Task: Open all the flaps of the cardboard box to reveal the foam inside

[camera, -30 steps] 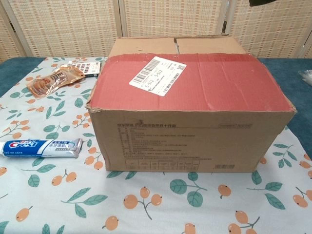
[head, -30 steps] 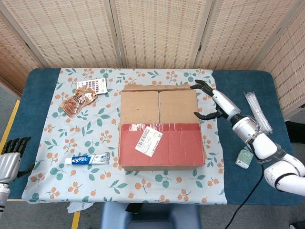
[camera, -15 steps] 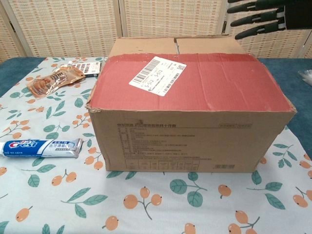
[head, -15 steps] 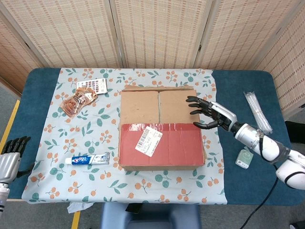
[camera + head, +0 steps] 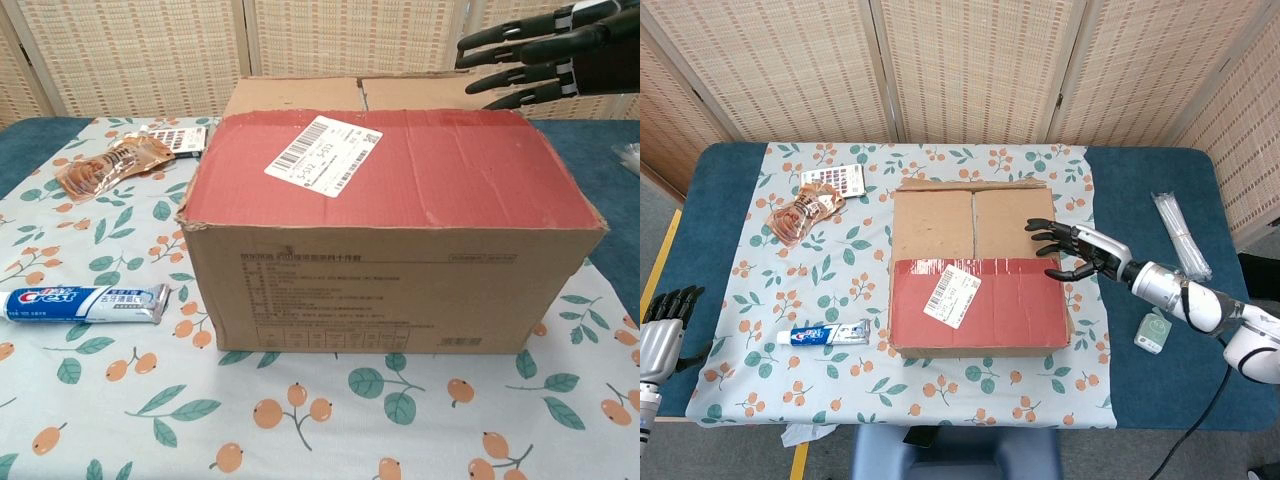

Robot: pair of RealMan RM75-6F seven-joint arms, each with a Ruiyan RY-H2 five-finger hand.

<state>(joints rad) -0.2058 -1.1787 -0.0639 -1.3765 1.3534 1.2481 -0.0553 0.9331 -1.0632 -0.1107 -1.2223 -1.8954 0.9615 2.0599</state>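
The cardboard box (image 5: 975, 265) (image 5: 385, 215) sits mid-table with all its flaps lying flat. A red flap with a white shipping label (image 5: 952, 296) (image 5: 323, 154) covers the near half; two plain brown flaps (image 5: 973, 222) cover the far half. My right hand (image 5: 1072, 250) (image 5: 535, 55) hovers over the box's right edge, fingers spread and pointing left, holding nothing. My left hand (image 5: 662, 325) hangs off the table's near left edge, far from the box, fingers extended. No foam is visible.
A toothpaste tube (image 5: 830, 333) (image 5: 85, 302) lies left of the box. A snack packet (image 5: 800, 215) (image 5: 105, 165) and a calculator (image 5: 832, 180) sit at the back left. A small green item (image 5: 1153, 332) and a clear wrapped bundle (image 5: 1180, 235) lie on the right.
My right hand has swung in from beside the box's far right corner to above its right edge, dropping lower and reaching left. The box, its flaps and my left hand have not moved.
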